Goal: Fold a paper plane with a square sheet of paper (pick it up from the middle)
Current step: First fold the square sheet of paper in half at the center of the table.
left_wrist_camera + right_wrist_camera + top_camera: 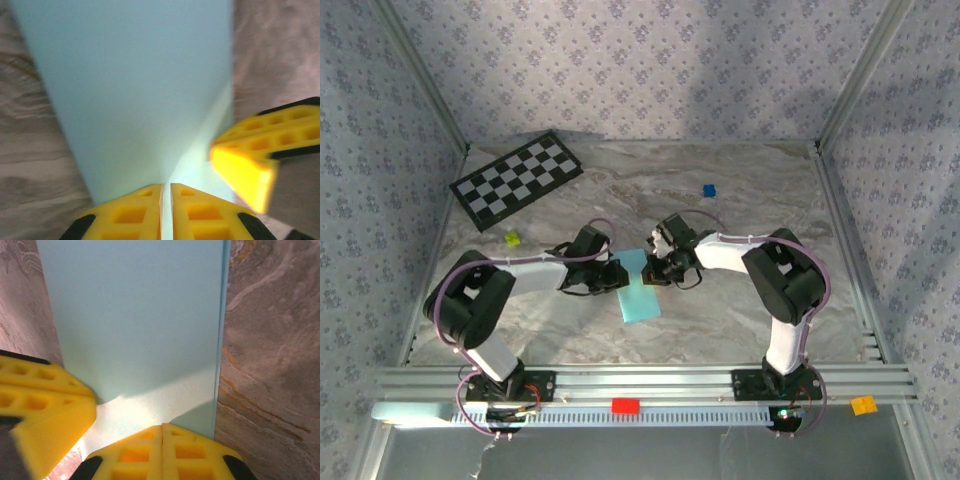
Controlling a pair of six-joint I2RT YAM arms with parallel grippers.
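Note:
The square sheet of paper (640,298), light sky-blue and folded into a narrow strip, lies mid-table, running toward the near edge. My left gripper (620,274) is about midway along the strip's left side. In the left wrist view that gripper (166,187) is slightly open over a thin pale edge of the paper (135,90). My right gripper (657,268) meets the strip's middle from the right. Seen from the right wrist, it (162,427) is shut, tips against the paper (140,315); I cannot tell if paper is pinched. Each wrist view catches the other gripper's yellow finger (245,165) (45,400).
A black-and-white checkerboard (517,178) lies at the back left of the marbled table (740,200). A tiny blue cube (709,190) sits back right, a small yellow-green piece (512,239) at left. A red block (625,406) and an orange block (863,405) rest by the front rail.

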